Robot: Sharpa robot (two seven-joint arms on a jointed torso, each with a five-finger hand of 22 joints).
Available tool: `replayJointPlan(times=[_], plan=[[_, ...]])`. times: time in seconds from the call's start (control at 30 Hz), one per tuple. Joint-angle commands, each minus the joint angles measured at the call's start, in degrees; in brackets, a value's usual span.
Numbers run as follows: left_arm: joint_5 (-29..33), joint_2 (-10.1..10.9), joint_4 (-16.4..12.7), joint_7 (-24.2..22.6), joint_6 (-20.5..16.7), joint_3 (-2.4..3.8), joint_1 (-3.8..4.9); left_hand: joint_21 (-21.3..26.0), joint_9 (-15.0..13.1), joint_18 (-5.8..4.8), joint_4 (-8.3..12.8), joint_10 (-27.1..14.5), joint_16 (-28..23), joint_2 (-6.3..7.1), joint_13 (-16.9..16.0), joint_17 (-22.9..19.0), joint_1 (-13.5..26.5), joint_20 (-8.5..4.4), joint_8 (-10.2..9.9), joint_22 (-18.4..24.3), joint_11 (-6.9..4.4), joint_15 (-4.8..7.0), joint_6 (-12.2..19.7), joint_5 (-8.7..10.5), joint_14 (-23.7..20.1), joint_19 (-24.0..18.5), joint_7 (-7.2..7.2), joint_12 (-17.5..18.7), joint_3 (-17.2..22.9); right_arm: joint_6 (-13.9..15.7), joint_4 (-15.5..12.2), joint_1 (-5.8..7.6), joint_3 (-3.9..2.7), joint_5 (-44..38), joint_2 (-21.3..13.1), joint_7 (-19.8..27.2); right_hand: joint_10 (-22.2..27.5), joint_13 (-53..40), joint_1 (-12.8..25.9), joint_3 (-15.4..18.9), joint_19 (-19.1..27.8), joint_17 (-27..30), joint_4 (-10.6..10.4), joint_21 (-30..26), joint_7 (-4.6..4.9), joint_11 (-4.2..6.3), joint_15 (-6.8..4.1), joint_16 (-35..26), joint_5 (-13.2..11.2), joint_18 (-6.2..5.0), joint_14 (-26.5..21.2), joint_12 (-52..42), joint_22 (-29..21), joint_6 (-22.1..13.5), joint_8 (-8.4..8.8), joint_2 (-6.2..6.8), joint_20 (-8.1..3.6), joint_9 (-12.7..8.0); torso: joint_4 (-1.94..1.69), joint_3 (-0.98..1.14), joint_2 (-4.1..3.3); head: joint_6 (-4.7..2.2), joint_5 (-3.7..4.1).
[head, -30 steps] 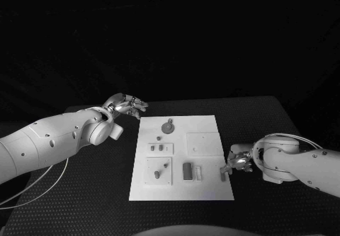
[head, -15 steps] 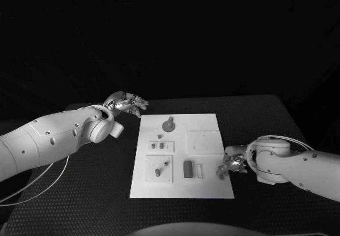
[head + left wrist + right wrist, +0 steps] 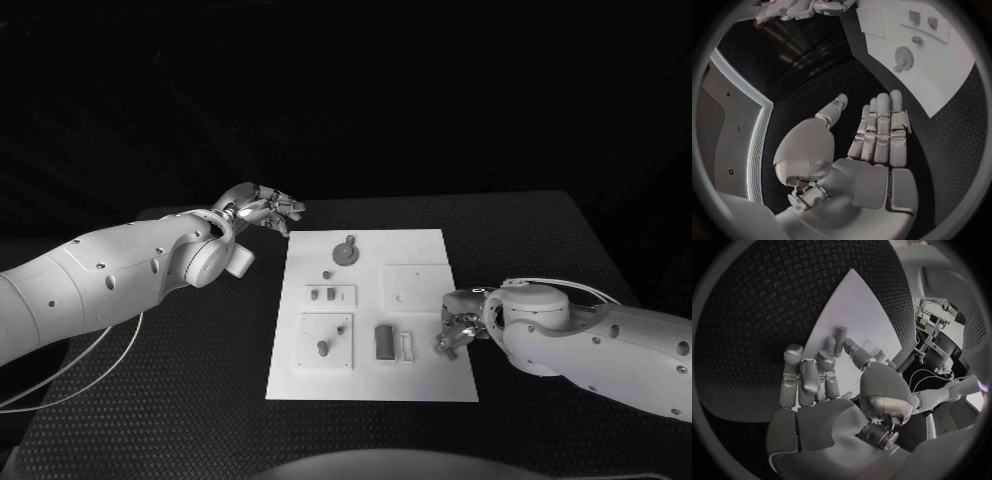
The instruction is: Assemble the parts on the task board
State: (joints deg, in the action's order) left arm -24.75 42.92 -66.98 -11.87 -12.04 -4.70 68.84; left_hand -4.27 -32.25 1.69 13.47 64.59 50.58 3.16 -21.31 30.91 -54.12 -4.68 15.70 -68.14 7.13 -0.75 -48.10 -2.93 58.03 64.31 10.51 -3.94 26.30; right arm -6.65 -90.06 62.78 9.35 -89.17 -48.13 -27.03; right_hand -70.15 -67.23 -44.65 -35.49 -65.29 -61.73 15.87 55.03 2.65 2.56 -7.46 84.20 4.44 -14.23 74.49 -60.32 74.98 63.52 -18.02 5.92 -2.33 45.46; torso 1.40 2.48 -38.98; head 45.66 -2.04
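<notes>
The white task board [image 3: 433, 240] lies in the middle of the black table. On it are a round grey disc [image 3: 343, 255], several small pieces [image 3: 329, 294], a dark block [image 3: 382, 342] and a short peg [image 3: 320, 349]. My right hand [image 3: 462, 326] is over the board's right edge and pinches a grey peg [image 3: 446, 346] between thumb and a finger. That peg [image 3: 840, 341] stands out past the fingertips [image 3: 828, 346] above the board [image 3: 856, 305]. My left hand [image 3: 261, 209] hovers off the board's far left corner. Its fingers [image 3: 879, 127] are straight and hold nothing.
A raised square plate [image 3: 418, 286] sits on the board's right half, just beyond my right hand. A pale slot piece [image 3: 407, 346] lies beside the dark block. Black table [image 3: 173, 380] stretches on both sides of the board. The disc [image 3: 903, 57] also shows past my left hand.
My right hand has moved a little to the left, further over the board's right edge, with the peg moving along. The left hand has stayed about where it was.
</notes>
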Motion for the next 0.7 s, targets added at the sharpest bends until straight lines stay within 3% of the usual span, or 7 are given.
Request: replayJointPlan(times=[0.03,0.37,0.43,0.57,0.7], plan=[[0.3,-0.1,-0.2,-0.2,0.8,0.02,0.04,0.3,0.0,0.66,0.0,-0.3,-0.3,-0.19,-0.1,0.1,0.4,-0.14,0.3,-0.1,-0.19,-0.08,-0.3,-0.01,0.1,0.3,-0.13,-0.1,-0.4,-0.2,0.4,-0.85,0.62,-4.2,0.3,0.0,0.2,0.1,-1.1,-0.1,0.3,0.3,0.5,0.0,1.42,-0.37,-0.04,-0.5,0.1,-0.77,-0.6,0.2,0.9,-2.0,3.40,0.02,-0.10,-0.5,0.00,-0.02,0.03,-0.04,-0.07],[0.1,0.0,-0.2,0.0,0.7,0.02,0.05,0.3,0.0,0.67,0.0,-0.3,-0.3,-0.18,-0.1,0.1,0.5,-0.14,0.2,-0.1,-0.20,-0.07,-0.2,-0.01,0.1,0.3,-0.09,-0.1,-0.4,-1.4,0.2,-0.84,0.62,3.3,0.7,1.2,0.6,0.3,-2.9,0.3,0.6,1.0,0.5,-0.2,2.76,-1.58,0.76,-0.7,0.1,-0.77,-1.2,0.2,0.9,-5.0,6.20,-0.28,0.19,-2.8,-0.02,-0.11,0.01,0.14,-0.12],[0.0,0.1,-0.3,0.0,0.7,0.02,0.05,0.3,0.0,0.67,0.0,-0.3,-0.3,-0.18,-0.1,0.1,0.5,-0.14,0.2,-0.1,-0.20,-0.07,-0.2,-0.01,0.1,0.3,-0.09,-0.1,-0.4,-0.3,0.3,-0.84,0.62,5.4,0.8,1.1,0.6,0.3,-2.6,0.5,0.6,0.9,0.3,-0.2,2.87,-1.73,0.92,-0.7,0.0,-0.77,-1.2,0.2,0.9,-4.9,6.44,-1.65,0.28,-3.2,-0.03,-0.12,0.01,0.19,-0.11],[0.0,0.1,-0.3,0.0,0.7,0.02,0.05,0.3,0.0,0.67,0.0,-0.3,-0.3,-0.17,-0.1,0.1,0.5,-0.14,0.2,-0.1,-0.21,-0.07,-0.2,-0.01,0.1,0.3,-0.08,-0.1,-0.4,2.4,0.2,-0.84,0.61,8.3,1.0,1.5,0.5,0.4,-2.5,0.5,0.6,0.3,0.8,0.0,2.61,-1.50,0.84,-0.4,0.1,-0.77,-0.7,-0.1,1.0,-3.8,6.32,-5.96,0.22,-4.0,-0.02,-0.09,-0.01,0.34,-0.21],[0.0,0.2,-0.3,0.0,0.7,0.01,0.05,0.3,0.0,0.67,0.0,-0.2,-0.3,-0.18,-0.1,0.1,0.4,-0.14,0.2,-0.1,-0.21,-0.06,-0.2,-0.01,0.1,0.3,-0.08,-0.1,-0.4,4.6,0.4,-0.83,0.60,15.4,1.0,2.0,0.3,0.5,-3.6,0.5,0.7,-0.1,0.9,0.2,2.38,-1.27,0.65,-0.2,0.1,-0.77,-0.4,-0.3,1.1,-3.1,6.14,-7.82,0.08,-4.3,-0.10,-0.09,-0.01,0.55,-0.35]])
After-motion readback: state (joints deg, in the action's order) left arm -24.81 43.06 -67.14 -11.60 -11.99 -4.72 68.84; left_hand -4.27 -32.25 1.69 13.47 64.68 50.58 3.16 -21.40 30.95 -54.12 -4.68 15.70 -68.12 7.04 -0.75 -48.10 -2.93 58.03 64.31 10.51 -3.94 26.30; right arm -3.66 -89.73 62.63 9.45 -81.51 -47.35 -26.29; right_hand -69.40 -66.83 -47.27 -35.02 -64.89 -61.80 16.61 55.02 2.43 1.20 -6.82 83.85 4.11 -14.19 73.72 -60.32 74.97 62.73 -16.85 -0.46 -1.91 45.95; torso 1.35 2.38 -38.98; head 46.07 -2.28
